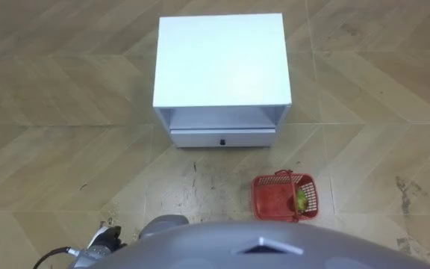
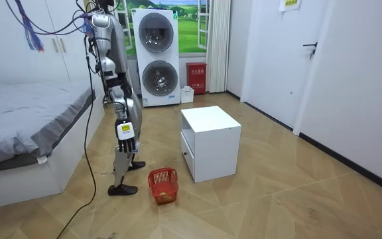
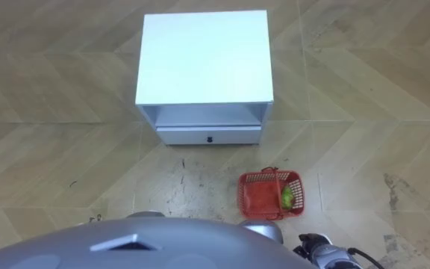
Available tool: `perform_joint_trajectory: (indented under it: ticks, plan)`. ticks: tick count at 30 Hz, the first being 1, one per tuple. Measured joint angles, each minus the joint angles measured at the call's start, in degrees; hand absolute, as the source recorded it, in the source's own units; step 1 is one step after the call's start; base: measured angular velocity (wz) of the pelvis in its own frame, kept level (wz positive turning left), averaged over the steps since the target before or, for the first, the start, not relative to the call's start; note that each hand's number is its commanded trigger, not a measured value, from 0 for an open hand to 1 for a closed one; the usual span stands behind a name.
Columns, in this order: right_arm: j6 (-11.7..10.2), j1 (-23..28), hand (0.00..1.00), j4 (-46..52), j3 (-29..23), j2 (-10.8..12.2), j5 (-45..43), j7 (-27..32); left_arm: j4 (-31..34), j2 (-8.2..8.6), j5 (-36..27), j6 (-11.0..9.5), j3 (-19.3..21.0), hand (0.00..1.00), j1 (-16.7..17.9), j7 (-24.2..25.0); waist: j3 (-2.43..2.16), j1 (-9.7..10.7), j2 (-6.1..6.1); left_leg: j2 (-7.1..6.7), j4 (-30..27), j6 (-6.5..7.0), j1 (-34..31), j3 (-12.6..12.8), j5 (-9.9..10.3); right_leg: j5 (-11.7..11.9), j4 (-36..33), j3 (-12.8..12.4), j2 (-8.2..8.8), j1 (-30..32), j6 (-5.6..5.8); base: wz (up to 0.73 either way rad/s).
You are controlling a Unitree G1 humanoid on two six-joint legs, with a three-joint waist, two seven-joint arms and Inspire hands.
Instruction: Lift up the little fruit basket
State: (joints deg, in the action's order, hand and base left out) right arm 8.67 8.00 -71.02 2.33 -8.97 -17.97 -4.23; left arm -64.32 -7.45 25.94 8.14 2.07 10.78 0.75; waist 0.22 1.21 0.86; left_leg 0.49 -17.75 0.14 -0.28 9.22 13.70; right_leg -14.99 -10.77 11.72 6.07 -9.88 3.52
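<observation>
Robot upright beside bed [image 2: 25, 113], facing white cabinet [image 1: 221, 60]. Fruit basket [image 1: 286, 196] on floor just ahead of feet, toward robot's right, short of cabinet drawer; green fruit [image 1: 301, 199] inside. Right hand [image 2: 126, 131] hangs at side, fingers loose, grasping nothing. Left hand [image 1: 99, 243] low at side, empty; whether open or closed, cannot tell.

Risks, as judged:
- long reach down from full standing, so deep bend may unbalance robot
- foot may nudge light basket away
- off-centre grab tips basket, fruit rolls out
- cabinet close ahead crowds forward lean
</observation>
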Motion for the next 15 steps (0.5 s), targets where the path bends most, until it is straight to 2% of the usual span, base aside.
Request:
perform_joint_trajectory:
  ticks: [15]
  plan:
    - [-1.19, -0.25, 0.0, -0.2, -1.34, -0.08, -0.18, 2.96, -0.05, 0.0, -0.44, -0.96, 0.07, 0.0, -0.03, -0.73, 0.04, 0.04, 0.45, 0.03, -0.48, 0.01, 0.03, -0.02, 0.0, 0.0, -0.08, -0.42, 0.02, -0.16, 0.0, 0.0]
